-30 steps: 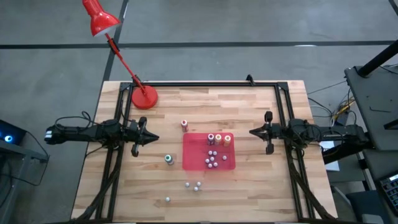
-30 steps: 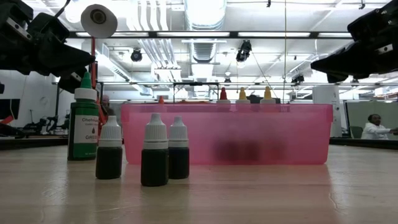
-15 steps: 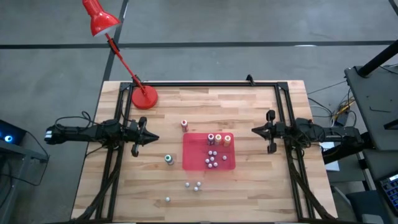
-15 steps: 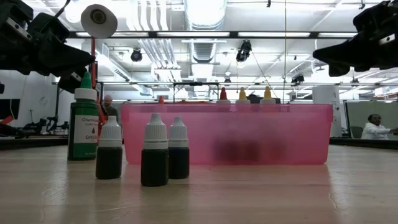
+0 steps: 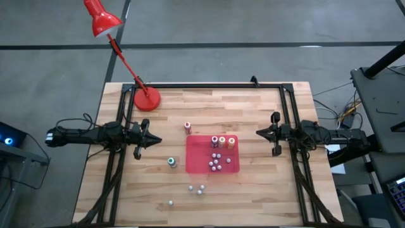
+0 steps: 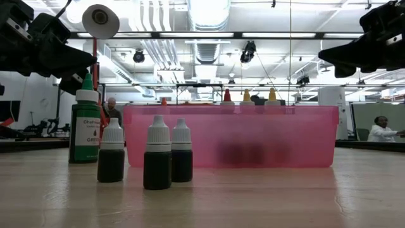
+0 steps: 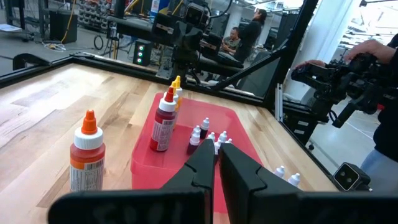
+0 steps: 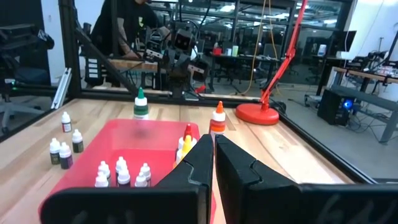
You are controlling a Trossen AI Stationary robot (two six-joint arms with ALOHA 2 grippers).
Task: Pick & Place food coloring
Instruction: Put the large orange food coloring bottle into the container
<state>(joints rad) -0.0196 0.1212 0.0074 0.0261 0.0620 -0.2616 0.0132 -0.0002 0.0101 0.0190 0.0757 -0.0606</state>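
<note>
right claw (image 5: 261, 133) backed off slightly, closed, empty | left claw (image 5: 155, 140) closed, idle | food coloring (image 5: 172, 162) untouched on desk (image 5: 253, 190)

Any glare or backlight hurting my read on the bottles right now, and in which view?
Low view: ceiling lights backlight the three small dropper bottles, which read dark; the pink tray's wall shows contents only as smudges. High view: wooden table evenly lit, no glare. Wrist views: no glare; left gripper and right gripper mask the foreground.
</note>
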